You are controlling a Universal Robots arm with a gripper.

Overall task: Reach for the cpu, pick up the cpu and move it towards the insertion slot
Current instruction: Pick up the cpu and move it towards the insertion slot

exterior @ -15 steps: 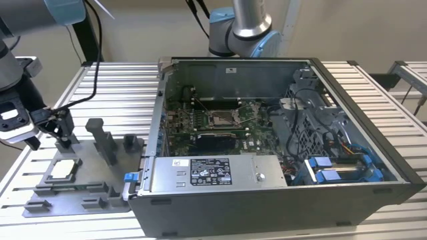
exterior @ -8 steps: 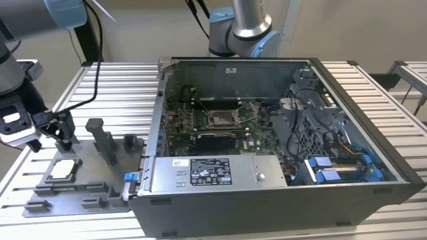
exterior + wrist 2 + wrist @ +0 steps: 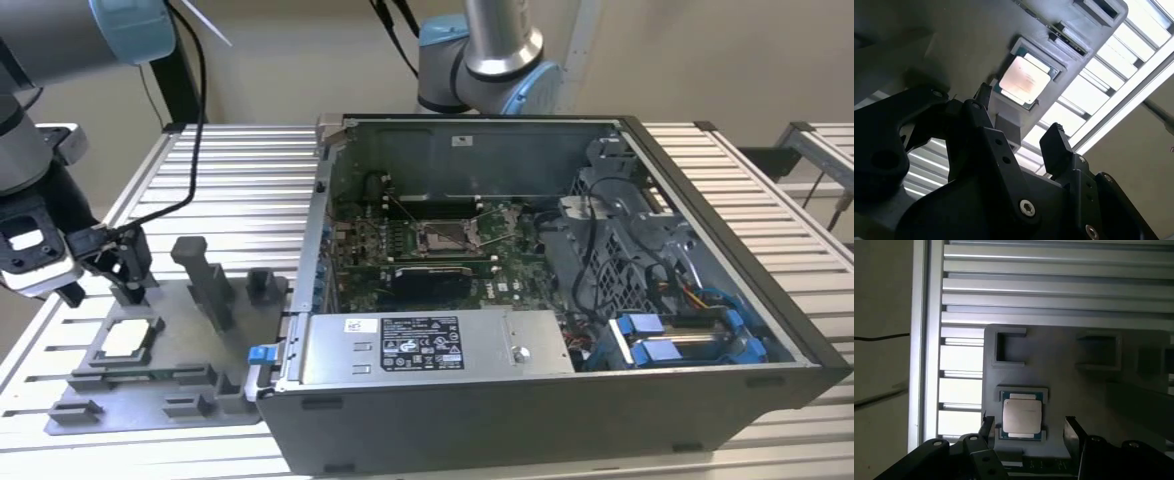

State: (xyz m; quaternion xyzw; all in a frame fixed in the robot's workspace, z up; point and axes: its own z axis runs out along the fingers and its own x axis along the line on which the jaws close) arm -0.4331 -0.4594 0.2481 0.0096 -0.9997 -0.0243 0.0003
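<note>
The cpu, a small pale silver square, lies flat in a recess of the grey fixture at the exterior view's left. My gripper hangs just above and behind it, open, with nothing between its fingers. In both wrist views the cpu sits a short way beyond the two black fingertips, which stand apart on either side of it without touching. The insertion slot, a shiny metal-framed socket, lies on the board inside the open computer case, far to the right of the gripper.
Tall grey fixture posts rise between the cpu and the case wall. A second arm's base stands behind the case. Cables and a blue-grey drive cage crowd the case's right side. The slatted metal table carries everything.
</note>
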